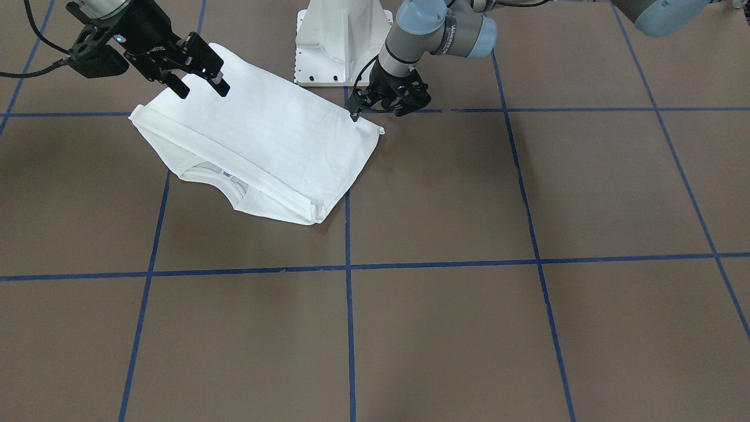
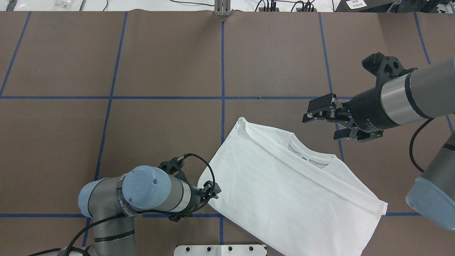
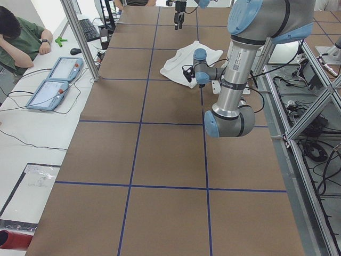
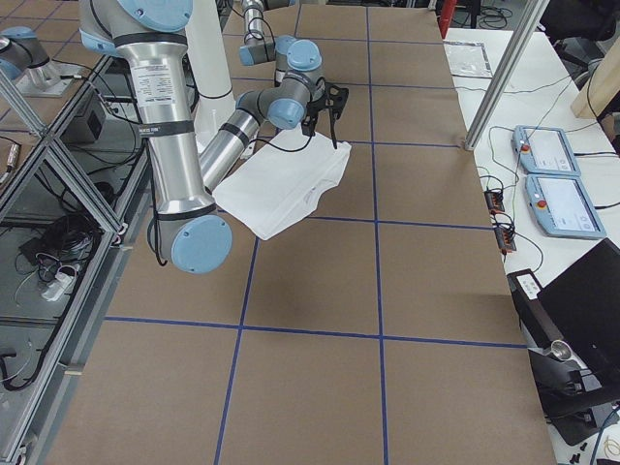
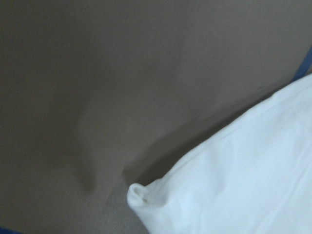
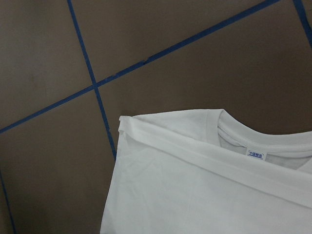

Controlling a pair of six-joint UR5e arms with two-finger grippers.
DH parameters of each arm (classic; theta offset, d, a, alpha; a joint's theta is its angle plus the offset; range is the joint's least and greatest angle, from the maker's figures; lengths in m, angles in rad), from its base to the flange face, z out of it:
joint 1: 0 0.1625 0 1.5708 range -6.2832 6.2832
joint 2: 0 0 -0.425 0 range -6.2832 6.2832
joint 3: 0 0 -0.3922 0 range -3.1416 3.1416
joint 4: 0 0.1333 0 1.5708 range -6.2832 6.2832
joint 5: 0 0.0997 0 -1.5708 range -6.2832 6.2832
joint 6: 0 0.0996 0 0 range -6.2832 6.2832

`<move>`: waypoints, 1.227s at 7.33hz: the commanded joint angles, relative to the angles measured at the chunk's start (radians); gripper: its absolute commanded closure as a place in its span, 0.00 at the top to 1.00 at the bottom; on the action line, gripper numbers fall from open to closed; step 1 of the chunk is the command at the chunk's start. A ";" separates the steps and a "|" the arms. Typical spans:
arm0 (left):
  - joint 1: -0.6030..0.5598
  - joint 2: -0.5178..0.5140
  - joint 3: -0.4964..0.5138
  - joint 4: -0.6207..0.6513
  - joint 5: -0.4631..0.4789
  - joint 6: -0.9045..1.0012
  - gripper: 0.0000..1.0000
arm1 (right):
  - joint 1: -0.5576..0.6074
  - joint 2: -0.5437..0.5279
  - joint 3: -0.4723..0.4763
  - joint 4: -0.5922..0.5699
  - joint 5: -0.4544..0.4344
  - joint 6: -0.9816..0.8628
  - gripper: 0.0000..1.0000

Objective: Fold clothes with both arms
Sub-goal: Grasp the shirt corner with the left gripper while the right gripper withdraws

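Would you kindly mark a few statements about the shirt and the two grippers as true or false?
1. The shirt lies folded on the table with its collar label showing. True.
2. The right gripper is shut on a sleeve. False: it is open and holds nothing.
3. The left gripper is low at a corner of the shirt. True.
4. The shirt lies far from the robot's white base. False: it lies close by the base.

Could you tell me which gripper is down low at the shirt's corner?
The left gripper, low at the shirt corner beside the base; the right gripper hangs open, higher up.
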 commanded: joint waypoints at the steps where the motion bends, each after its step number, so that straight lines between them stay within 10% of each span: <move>1: -0.054 0.000 0.010 0.004 0.002 0.042 0.98 | 0.000 0.002 -0.006 0.001 -0.002 0.000 1.00; 6: -0.056 -0.020 0.049 -0.010 -0.001 0.069 0.98 | 0.003 0.002 -0.019 0.002 -0.002 -0.002 1.00; 9: -0.053 -0.018 0.053 -0.011 -0.001 0.069 0.69 | 0.004 0.002 -0.019 0.002 -0.002 0.000 1.00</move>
